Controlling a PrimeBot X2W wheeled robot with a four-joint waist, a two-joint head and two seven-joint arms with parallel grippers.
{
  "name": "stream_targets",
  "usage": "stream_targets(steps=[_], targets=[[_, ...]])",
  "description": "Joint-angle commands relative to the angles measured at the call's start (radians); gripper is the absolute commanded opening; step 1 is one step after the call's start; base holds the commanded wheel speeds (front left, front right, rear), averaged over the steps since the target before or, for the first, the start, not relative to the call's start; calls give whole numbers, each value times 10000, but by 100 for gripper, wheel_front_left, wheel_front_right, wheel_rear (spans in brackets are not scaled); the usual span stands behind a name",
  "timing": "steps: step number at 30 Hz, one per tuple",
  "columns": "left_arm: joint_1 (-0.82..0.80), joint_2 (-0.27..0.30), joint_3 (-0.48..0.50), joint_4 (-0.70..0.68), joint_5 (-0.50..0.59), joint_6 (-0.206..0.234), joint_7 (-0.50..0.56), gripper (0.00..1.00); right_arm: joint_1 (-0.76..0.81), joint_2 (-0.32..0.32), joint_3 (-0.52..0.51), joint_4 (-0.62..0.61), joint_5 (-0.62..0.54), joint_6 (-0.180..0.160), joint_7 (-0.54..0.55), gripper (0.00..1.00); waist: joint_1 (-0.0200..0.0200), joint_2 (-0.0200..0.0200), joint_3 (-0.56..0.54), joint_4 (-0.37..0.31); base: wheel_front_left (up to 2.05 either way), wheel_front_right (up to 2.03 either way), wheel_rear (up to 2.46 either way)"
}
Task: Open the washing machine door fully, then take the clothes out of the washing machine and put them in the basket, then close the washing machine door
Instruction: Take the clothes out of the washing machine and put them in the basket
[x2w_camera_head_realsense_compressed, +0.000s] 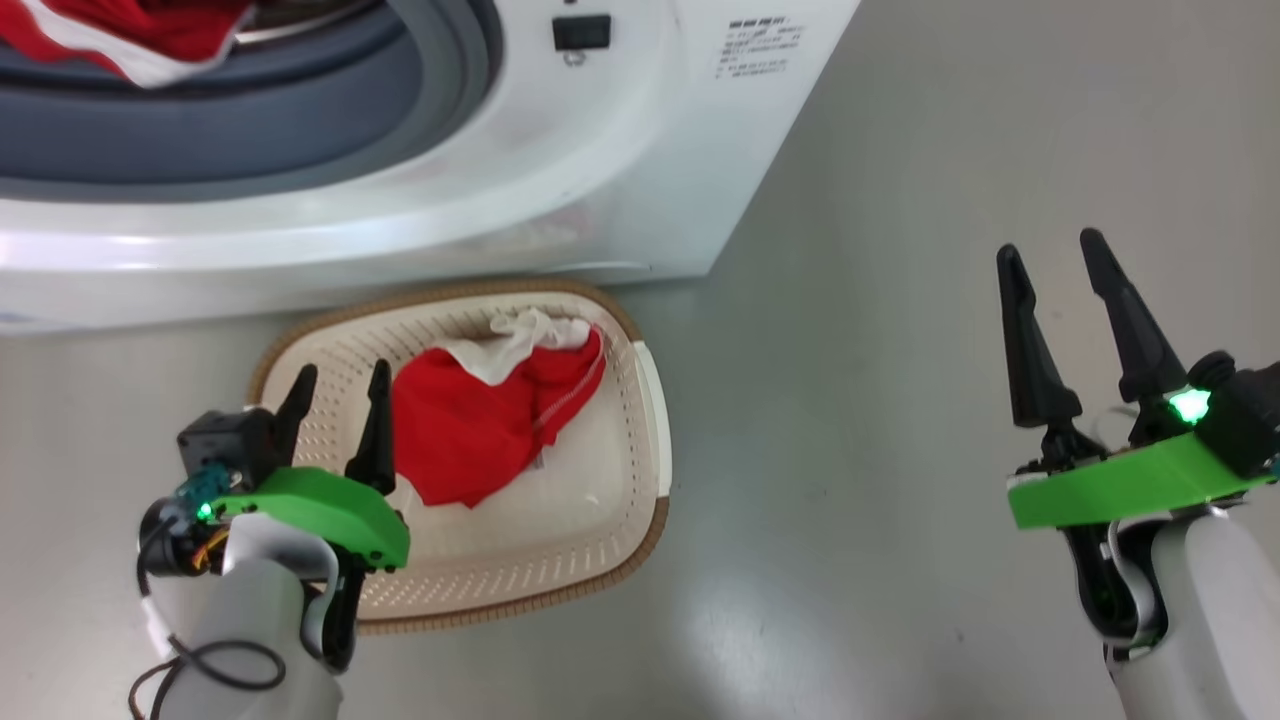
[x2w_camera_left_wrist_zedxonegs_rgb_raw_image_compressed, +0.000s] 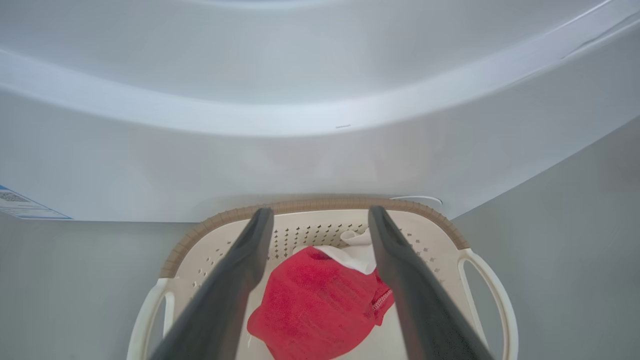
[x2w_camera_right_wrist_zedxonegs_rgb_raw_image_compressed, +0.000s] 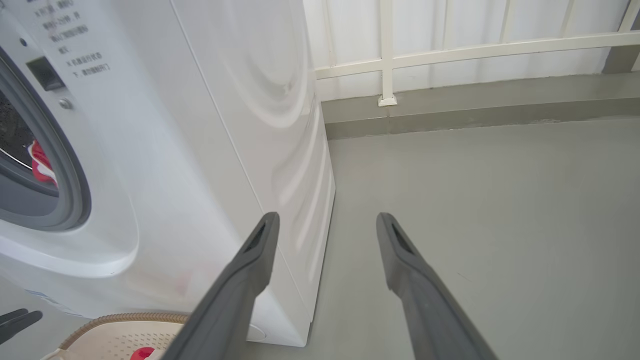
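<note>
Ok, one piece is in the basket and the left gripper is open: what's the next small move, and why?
Probably raise the left gripper out of the basket and toward the washing machine opening. It is open and holds nothing, the red garment lies loose in the basket, and more red fabric shows inside the machine. The right gripper hangs open over the floor, farther off.

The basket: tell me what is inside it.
One red garment with a white panel lies crumpled inside the basket. The bottom beneath it is covered, and the open left pincer hides the near-left corner in the head view.
</note>
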Motion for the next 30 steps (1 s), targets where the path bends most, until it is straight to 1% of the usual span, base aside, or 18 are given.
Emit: stream_targets(steps=[1, 8, 10, 20, 30], targets=[[484, 318, 347, -423, 5, -56, -61, 100, 430, -71, 277, -151, 104, 63, -65, 100, 0, -1, -541, 75, 0, 0, 0], [1269, 291, 635, -1577, 109, -56, -61, 100, 784, -146, 328, 1, 151, 63, -65, 100, 0, -1, -1401, 136, 0, 0, 0], [1376, 287, 658, -1741, 125, -56, -61, 100, 836, -160, 333, 18, 156, 63, -65, 100, 0, -1, -1527, 144, 0, 0, 0], [2396, 269, 776, -3514, 391, -56, -61, 100, 1446, -263, 364, 179, 199, 63, -65, 100, 0, -1, -2665, 232, 0, 0, 0], [3429, 265, 750, -5197, 600, -56, -61, 100, 2038, -374, 312, 176, 259, 63, -65, 100, 0, -1, -3306, 316, 0, 0, 0]])
